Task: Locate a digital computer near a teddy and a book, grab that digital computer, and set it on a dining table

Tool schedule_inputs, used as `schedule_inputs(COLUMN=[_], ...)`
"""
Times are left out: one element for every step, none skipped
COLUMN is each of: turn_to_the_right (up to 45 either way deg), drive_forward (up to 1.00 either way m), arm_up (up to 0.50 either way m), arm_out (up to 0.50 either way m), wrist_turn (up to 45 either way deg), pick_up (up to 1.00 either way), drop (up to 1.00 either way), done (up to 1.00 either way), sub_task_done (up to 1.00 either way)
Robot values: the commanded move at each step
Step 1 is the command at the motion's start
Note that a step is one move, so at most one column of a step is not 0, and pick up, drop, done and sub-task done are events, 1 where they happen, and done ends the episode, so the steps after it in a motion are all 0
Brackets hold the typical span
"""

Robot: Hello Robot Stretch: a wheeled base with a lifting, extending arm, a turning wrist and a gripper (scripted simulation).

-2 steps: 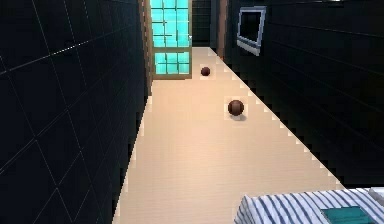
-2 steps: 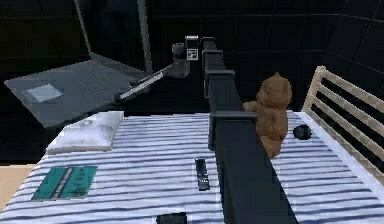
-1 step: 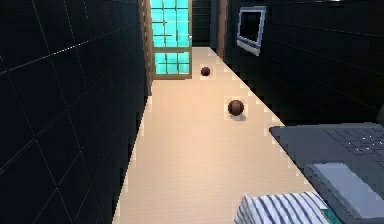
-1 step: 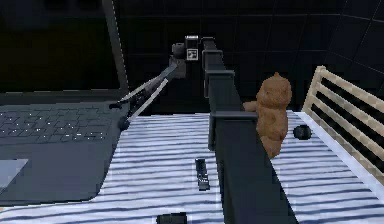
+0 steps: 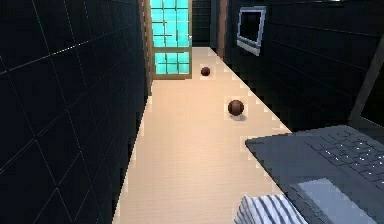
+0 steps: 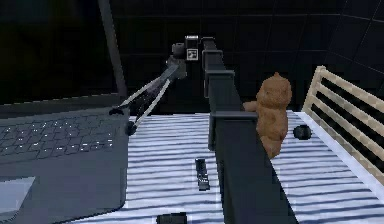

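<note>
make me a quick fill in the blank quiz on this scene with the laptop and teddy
1. The open laptop is held above a ____ bedspread.
2. The brown teddy sits on the arm side view's ____ of the dark arm.
3. In the forward view, ____ brown balls lie on the light wooden floor.

Missing words: striped; right; two.

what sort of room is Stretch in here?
Most likely a bedroom: a striped bed cover with a wooden slatted rail along one edge, and a teddy bear on it and an open laptop held above it.
</note>
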Motion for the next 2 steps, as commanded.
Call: schedule_inputs(turn_to_the_right=[0.0, -6.0], drive_forward=[0.0, 0.0], arm_up=[0.0, 0.0], arm_out=[-0.48, 0.0], wrist_turn=[0.0, 0.0], pick_up=[0.0, 0.0], drop=[0.0, 0.0], done=[0.0, 0.0], sub_task_done=[0.0, 0.0])
